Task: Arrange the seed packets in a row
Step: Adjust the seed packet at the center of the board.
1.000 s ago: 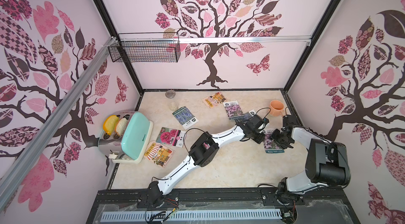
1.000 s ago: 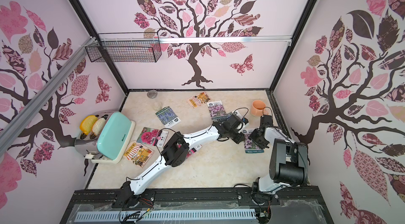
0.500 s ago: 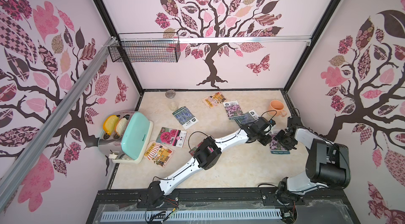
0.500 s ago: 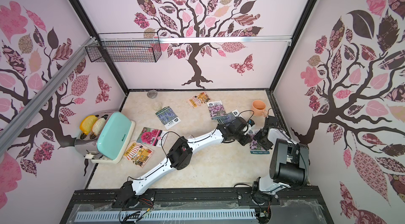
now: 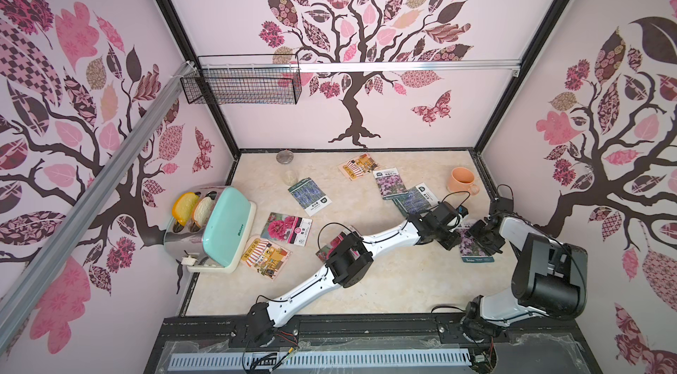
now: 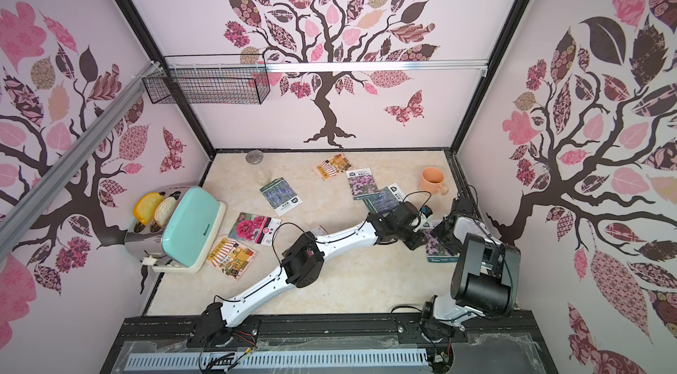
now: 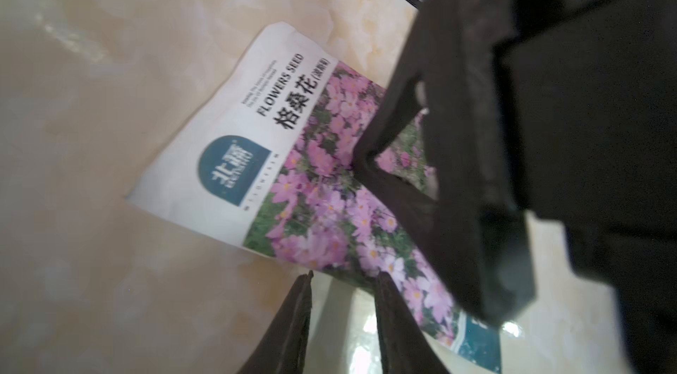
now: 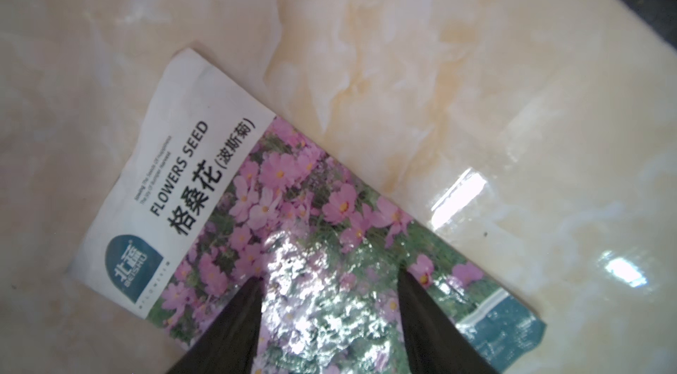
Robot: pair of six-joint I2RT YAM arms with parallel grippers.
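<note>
A pink-purple flower seed packet (image 5: 476, 253) (image 8: 227, 207) lies flat near the right wall. My right gripper (image 8: 329, 277) (image 5: 480, 238) stands open over it, both fingertips on its glossy face. My left gripper (image 7: 344, 280) (image 5: 452, 242) is open at the packet's (image 7: 293, 170) edge, with mostly bare table between its fingers. Other seed packets lie scattered: an orange one (image 5: 358, 166), a pink-purple one (image 5: 390, 183) and a lavender one (image 5: 415, 199) at the back, another lavender one (image 5: 309, 196), a red-pink one (image 5: 287, 228) and an orange one (image 5: 266, 252) on the left. A red-pink packet (image 5: 328, 249) is partly hidden under the left arm.
A mint toaster (image 5: 216, 229) with bread stands at the left edge. An orange mug (image 5: 462, 180) sits at the back right, close to the grippers. A glass jar (image 5: 289, 176) and its lid (image 5: 285, 157) are at the back. A wire basket (image 5: 241, 84) hangs on the wall.
The left arm has reached further right and its jaws have parted a little. The pink-purple packet has slid right and toward the front, the right gripper with it.
</note>
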